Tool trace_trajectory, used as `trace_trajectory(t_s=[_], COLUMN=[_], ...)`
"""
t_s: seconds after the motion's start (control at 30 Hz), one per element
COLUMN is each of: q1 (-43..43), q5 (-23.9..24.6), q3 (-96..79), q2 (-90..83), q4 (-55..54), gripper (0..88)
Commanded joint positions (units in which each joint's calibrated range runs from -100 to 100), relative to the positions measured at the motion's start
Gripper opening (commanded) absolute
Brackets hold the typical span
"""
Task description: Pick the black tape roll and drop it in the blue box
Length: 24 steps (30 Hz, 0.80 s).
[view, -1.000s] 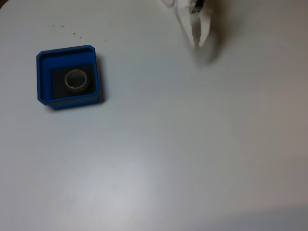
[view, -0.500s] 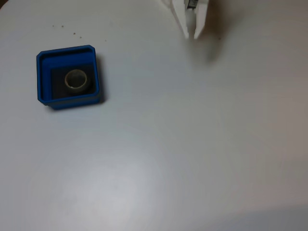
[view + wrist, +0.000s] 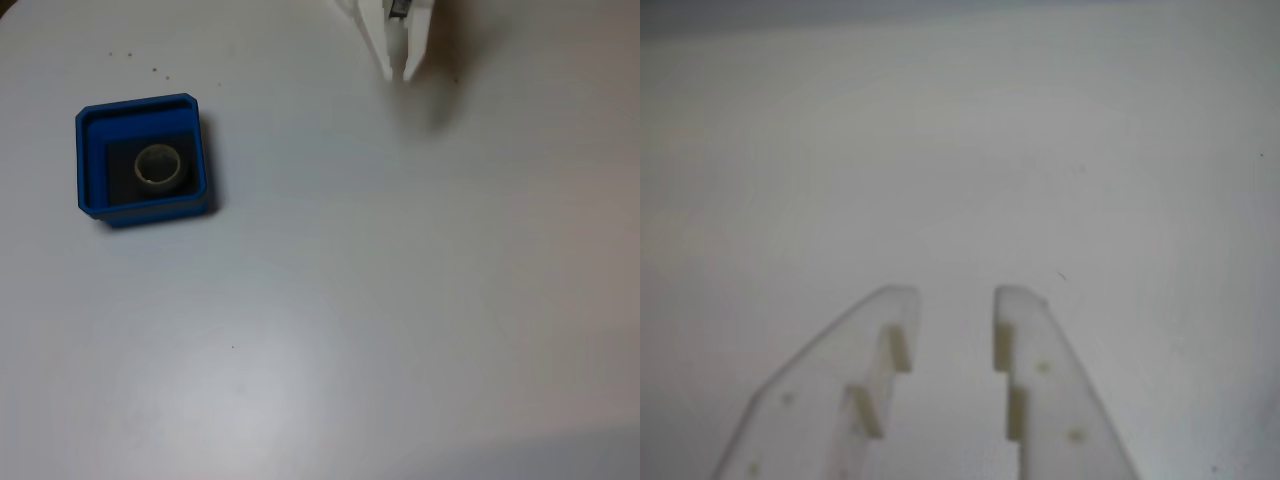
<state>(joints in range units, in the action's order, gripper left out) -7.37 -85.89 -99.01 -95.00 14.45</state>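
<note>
In the fixed view the black tape roll (image 3: pixel 159 167) lies inside the blue box (image 3: pixel 141 108), resting on the box's dark floor with its pale inner core facing up; the black outer band is hard to make out against that floor, so the roll reads mostly as a beige ring. The box sits on the white table (image 3: pixel 360 300) at the left of that view. The gripper (image 3: pixel 397 74) hangs at the top edge, well apart from the box, its white jaws pointing down. In the wrist view the gripper (image 3: pixel 955 300) has its jaws parted with bare table between them, grasping nothing.
</note>
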Motion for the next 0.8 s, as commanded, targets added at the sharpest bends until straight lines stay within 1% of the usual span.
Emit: trace_trajectory(t_s=[0.0,0.27,0.43,0.77], q1=[0.1,0.4,0.4,0.2], q5=[-0.1,-0.1,-0.1,-0.1], q3=[-0.9,-0.9,-0.9,-0.8], q2=[-4.6,-4.7,-4.7,-4.0], q4=[-1.4,-1.7,-4.6,-4.2], gripper=[1.0,1.0,1.0,1.0])
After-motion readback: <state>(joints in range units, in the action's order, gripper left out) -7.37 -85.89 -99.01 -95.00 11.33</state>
